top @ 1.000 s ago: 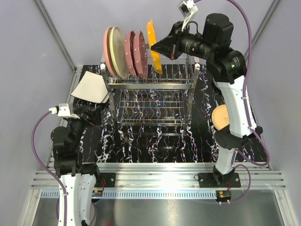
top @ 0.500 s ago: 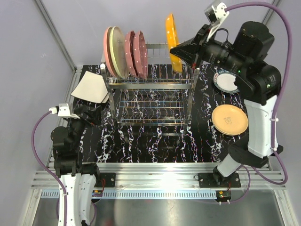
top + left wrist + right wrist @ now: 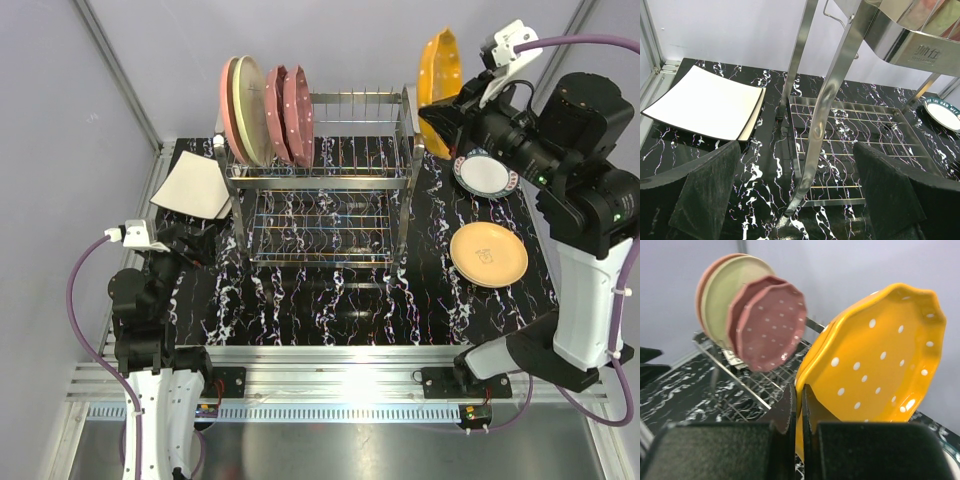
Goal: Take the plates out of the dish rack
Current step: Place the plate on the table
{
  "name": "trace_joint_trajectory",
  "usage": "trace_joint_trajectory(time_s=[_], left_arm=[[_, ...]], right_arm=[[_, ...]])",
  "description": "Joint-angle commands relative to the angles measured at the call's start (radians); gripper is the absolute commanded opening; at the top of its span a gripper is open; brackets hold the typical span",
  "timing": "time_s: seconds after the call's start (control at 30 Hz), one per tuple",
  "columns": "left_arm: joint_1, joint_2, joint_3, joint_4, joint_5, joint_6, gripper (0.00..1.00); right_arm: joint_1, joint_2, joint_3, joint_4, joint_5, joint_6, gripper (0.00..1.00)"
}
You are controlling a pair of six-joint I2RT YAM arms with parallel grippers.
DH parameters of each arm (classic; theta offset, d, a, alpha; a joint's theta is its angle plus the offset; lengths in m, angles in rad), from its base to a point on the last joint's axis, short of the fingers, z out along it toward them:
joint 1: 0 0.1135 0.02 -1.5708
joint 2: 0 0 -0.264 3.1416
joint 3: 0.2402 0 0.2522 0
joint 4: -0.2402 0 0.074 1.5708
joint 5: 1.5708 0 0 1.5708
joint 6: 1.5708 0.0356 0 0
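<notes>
Orange plate (image 3: 440, 60) lifted clear of dish rack (image 3: 320, 182), right hand (image 3: 799, 395) clamped on it, four plates (image 3: 265, 110) racked, left hand (image 3: 795, 157) apart.

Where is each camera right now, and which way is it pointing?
Top external: above and behind the arm bases, looking down on the table, dish rack, left gripper and right gripper.
Left wrist: low at the table's left, facing the rack's legs; its open fingers fill the bottom corners.
Right wrist: high, right of the rack, facing left toward the maroon plates; its fingers pinch the orange dotted plate.
Shared: top and left wrist both show the square white plate; top and right wrist, the orange dotted plate.
</notes>
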Motion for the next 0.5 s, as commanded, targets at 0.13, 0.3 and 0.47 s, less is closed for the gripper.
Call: trace_joint_trajectory(time_s=[0.13, 0.3, 0.47], left_arm=[[-0.01, -0.009, 0.0, 0.039, 0.008, 0.011, 0.99], [-0.011, -0.009, -0.002, 0.041, 0.011, 0.009, 0.99], [-0.013, -0.005, -0.003, 0.045, 0.014, 0.008, 0.99]], right_arm=[[-0.054, -0.137, -0.099, 0.155, 0.151, -0.12, 0.0], [-0.082, -0.205, -0.181, 0.147, 0.233, -0.149, 0.0], [-0.106, -0.262, -0.294, 0.139, 0.258, -0.164, 0.0]])
